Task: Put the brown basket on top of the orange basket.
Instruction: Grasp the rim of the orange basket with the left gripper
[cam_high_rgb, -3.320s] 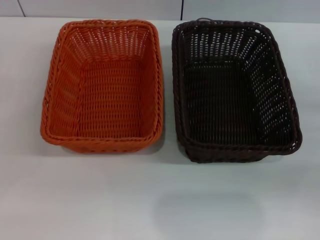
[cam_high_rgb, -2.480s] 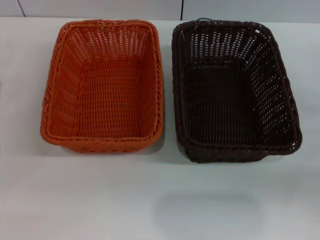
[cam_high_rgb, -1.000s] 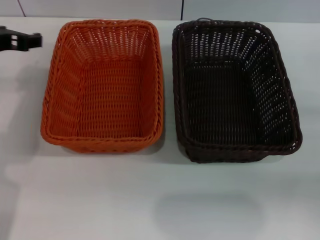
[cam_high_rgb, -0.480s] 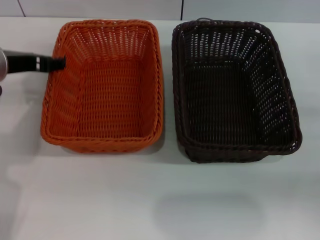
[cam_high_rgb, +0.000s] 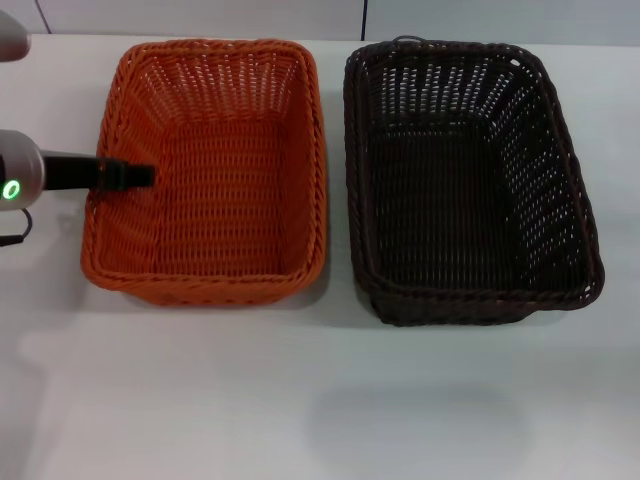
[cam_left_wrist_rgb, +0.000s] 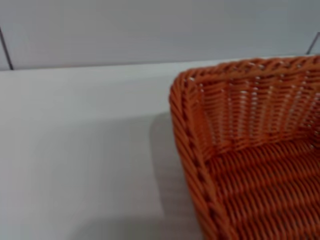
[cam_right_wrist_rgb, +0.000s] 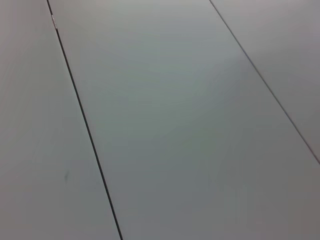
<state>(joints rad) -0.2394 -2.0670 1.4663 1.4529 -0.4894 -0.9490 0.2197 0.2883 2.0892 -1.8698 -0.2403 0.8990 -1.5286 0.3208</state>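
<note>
Brown basket (cam_high_rgb: 470, 185): near-black wicker, braided rim, open-weave sloping sides, upright just right of the orange basket (cam_high_rgb: 210, 170), not touching. Left gripper (cam_high_rgb: 135, 176) reached over the orange basket's left rim; finger spread indiscernible.

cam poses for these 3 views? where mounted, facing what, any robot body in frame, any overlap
Head: on the robot's head, looking forward and down at the table with the orange basket and brown basket side by side; the left end effector reaches over the orange basket's left rim.
Left wrist: on the left arm, low, facing one corner of the orange basket and the table; no robot body shows.
Right wrist: on the right arm, facing only plain grey panels with seams; no robot body.
Overlap: head and left wrist share the orange basket; right wrist shares nothing recognisable.
</note>
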